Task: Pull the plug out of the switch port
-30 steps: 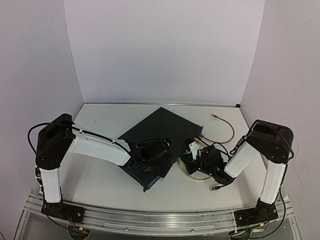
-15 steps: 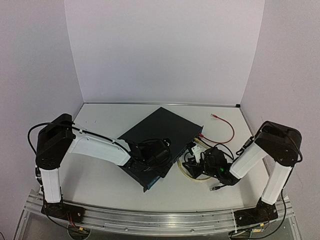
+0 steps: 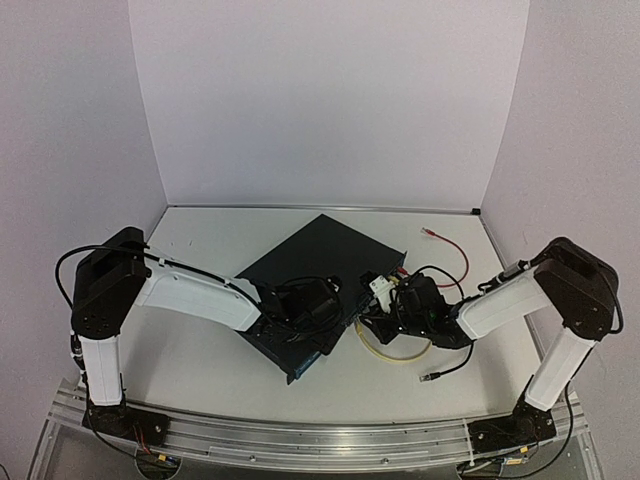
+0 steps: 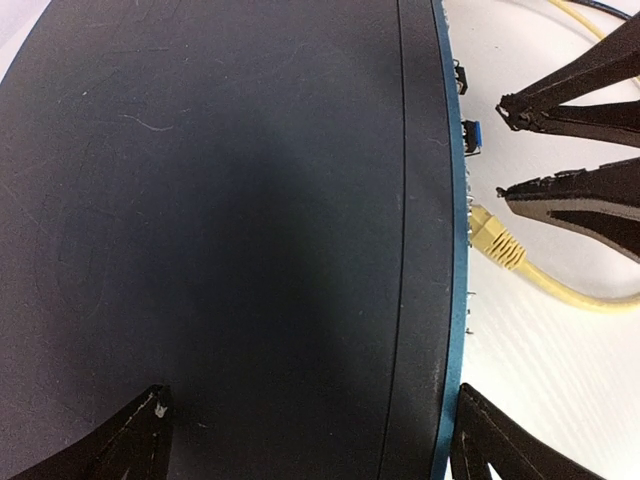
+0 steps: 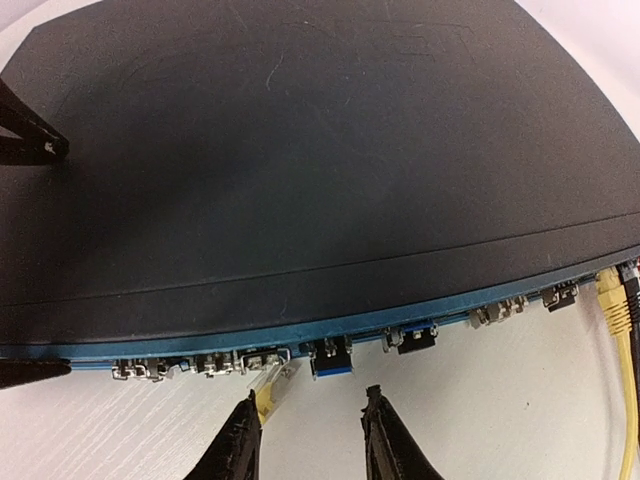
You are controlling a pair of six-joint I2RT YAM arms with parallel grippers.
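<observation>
The switch [image 3: 325, 255] [image 4: 220, 200] [image 5: 300, 150] lies slantwise mid-table, its port face toward the right arm. A yellow plug [image 5: 262, 388] [image 4: 494, 238] with a clear tip sits in one port. A short blue plug [image 5: 333, 360] [image 4: 472, 136] sits in the port beside it. My right gripper [image 5: 311, 398] [image 3: 372, 312] is open just short of the port face. Its gap faces the blue plug, nothing lies between its fingers, and its left finger [image 5: 238, 445] is beside the yellow plug. My left gripper [image 4: 311, 392] [image 3: 300, 315] is open wide at the switch's near end, one finger over the top and one beside the port face.
The yellow cable [image 3: 392, 355] loops on the table under the right wrist. A black cable with a loose plug [image 3: 432, 377] lies near the front, and a red cable [image 3: 452, 258] at the back right. More plugs [image 5: 615, 305] sit at the port face's right end.
My right gripper has moved up and left toward the switch's port face, and its arm's elbow has swung out to the right. The left arm and the switch have not moved.
</observation>
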